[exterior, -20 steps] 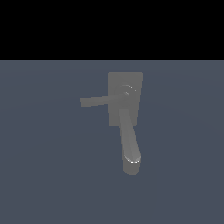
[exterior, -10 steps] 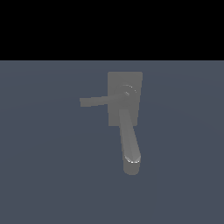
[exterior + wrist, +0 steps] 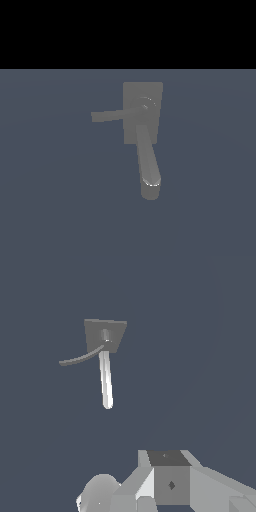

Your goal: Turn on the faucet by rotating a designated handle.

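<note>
We read no writing, matte grey faucet (image 3: 143, 112), thin handle (image 3: 112, 115) pointing to the exterior view's left, end effector's opening we cannot tell.

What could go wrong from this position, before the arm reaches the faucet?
1. The handle is thin and starts at the same hub as the thick spout; the arm might push the spout instead.
2. The arm is far from the faucet and absent from the exterior view, so its approach might be misaligned.

A bare simulated scene: a flat slate-blue surface (image 3: 45, 200) under a black void, with untextured grey shapes.
</note>
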You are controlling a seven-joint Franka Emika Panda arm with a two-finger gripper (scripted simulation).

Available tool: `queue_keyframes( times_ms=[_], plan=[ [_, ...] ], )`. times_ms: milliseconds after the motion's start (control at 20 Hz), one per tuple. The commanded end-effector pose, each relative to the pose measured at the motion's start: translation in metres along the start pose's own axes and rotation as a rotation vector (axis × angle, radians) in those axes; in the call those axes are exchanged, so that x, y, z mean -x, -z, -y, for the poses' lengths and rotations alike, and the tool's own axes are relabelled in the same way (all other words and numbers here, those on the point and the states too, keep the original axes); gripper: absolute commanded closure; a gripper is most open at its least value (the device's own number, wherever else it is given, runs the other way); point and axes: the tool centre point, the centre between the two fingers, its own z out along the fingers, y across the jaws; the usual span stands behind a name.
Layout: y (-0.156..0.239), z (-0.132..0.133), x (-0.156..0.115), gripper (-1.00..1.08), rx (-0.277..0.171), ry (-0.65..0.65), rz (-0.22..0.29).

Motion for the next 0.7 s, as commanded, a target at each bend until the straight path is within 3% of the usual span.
queue_keyframes(
  times_ms=[0,650],
  plan=[
    [0.008,-0.003,-0.002,1.08,0.088,-0.014,-0.034],
    [0.068,-0.003,-0.020,1.08,0.623,-0.068,-0.260]
  ],
)
